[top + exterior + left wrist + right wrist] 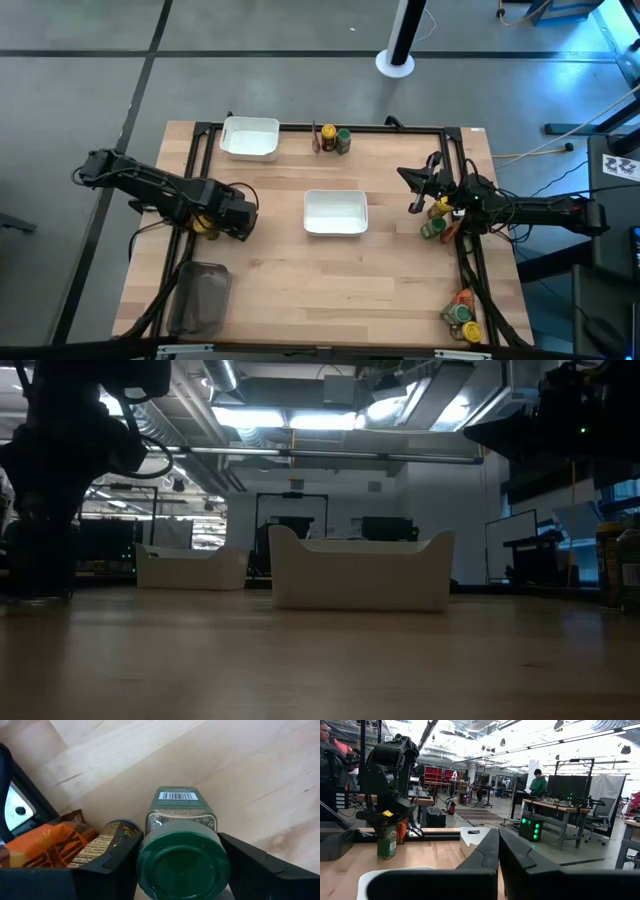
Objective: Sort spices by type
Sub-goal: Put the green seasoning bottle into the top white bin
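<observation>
- I see the left gripper (213,222) low over the table's left side, its two fingers (252,862) spread on either side of a green-lidded jar (181,851) and close against it; I cannot tell whether they press on it.
- That jar stands upright on the wooden table (280,260), close to a yellow-lidded jar (111,840) with an orange packet (47,842) just beside that.
- I see the right gripper (417,188) raised above the table near the right edge, its fingers (485,852) drawn together with nothing between them.
- More spices (437,215) cluster at the right edge under the right arm, another group (462,318) at the near right corner, and a few (333,138) at the far edge.
- One white tray (335,212) sits at centre, a second (250,137) at the far left, and a clear grey tub (200,297) at the near left.
</observation>
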Motion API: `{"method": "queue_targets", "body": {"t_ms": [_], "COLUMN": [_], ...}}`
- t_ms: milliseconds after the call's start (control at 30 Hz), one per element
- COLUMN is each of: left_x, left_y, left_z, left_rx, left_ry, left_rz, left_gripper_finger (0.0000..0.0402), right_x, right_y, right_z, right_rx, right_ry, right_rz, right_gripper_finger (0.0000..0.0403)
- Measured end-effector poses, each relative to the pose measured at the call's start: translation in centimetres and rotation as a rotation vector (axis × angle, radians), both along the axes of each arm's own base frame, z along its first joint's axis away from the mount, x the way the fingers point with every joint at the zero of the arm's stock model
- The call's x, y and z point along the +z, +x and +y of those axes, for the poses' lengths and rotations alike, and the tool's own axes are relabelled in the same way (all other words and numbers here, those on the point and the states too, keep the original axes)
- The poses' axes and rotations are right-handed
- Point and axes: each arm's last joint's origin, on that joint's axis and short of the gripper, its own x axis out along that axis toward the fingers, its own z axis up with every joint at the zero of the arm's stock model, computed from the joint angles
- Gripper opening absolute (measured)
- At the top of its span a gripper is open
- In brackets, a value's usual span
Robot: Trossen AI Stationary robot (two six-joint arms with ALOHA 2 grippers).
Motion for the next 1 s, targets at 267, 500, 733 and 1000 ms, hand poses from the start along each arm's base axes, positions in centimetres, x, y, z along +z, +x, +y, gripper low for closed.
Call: {"method": "queue_targets", "body": {"t_ms": [267, 500, 733, 1000], "left_x": [0.0, 0.2, 2.8, 7.1], "left_y": [0.2, 0.2, 1.4, 2.3], "left_z": [0.0, 0.3, 1.5, 4.4], "left_rx": [-0.086, -0.165, -0.162, -0.118], "left_ry": [0.022, 0.023, 0.027, 0.153], "left_rz": [-0.016, -0.009, -0.081, -0.168], "left_gripper_finger": [0.0188, 0.0188, 0.0188, 0.0188], "right_x": [0.0, 0.0, 0.1, 0.1], "right_y": [0.0, 0.0, 0.0, 0.0], "right_z": [0.0, 0.0, 0.0, 0.0], "right_rx": [0.000, -0.001, -0.001, -0.001], "right_ry": [-0.001, -0.003, -0.004, -0.005], "right_rz": [0.000, 0.001, -0.005, -0.009], "right_gripper_finger": [0.0012, 0.0012, 0.0012, 0.0012]}}
